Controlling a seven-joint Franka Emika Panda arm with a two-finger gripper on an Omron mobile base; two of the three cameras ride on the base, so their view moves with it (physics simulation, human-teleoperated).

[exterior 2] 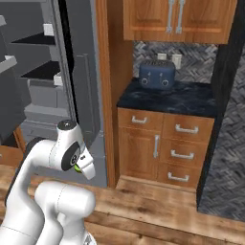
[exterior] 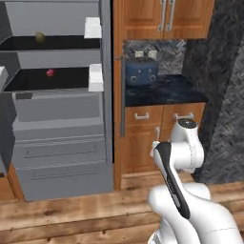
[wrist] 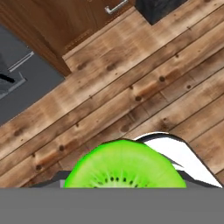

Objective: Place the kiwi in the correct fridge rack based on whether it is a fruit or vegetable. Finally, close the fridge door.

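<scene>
The gripper (exterior 2: 79, 167) is clamping the kiwi (wrist: 124, 165) low over the wooden floor (wrist: 131, 78). The fridge (exterior: 62, 95) is standing open.

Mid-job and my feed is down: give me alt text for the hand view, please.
A cut kiwi, bright green with dark seeds, sits right at the camera between the gripper's fingers, held. Beyond it is a wooden plank floor, with the grey fridge front at upper left and brown wooden cabinets along the top.
</scene>
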